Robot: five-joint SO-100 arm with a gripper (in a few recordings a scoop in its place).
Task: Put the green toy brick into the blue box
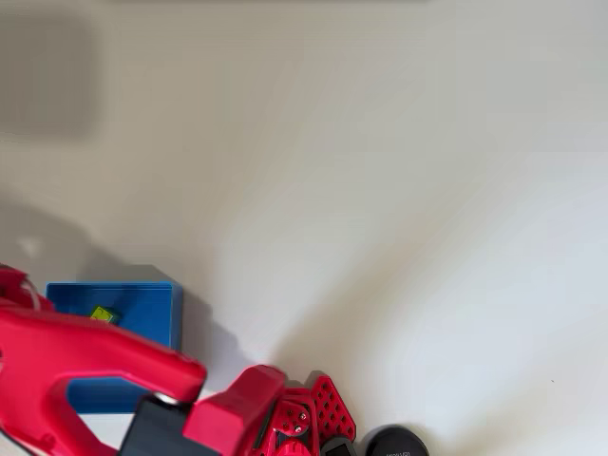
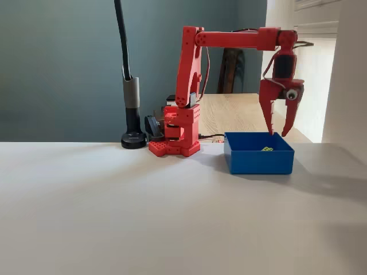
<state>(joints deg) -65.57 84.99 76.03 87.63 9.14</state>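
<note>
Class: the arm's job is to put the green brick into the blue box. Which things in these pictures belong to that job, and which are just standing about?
Belong to the job:
green toy brick, lying in the box
blue box
claw, nearly shut above the box

Just standing about:
black lamp stand

We've got a bright red plastic arm (image 2: 192,91) with its red two-finger gripper (image 2: 277,134) right above a solid bright-blue square plastic box (image 2: 258,161). Under the gripper sits a small lime-green studded toy brick (image 1: 103,313). Plain off-white table (image 2: 143,217), dark teal wall (image 2: 57,63), black lamp post (image 2: 129,86).
</note>
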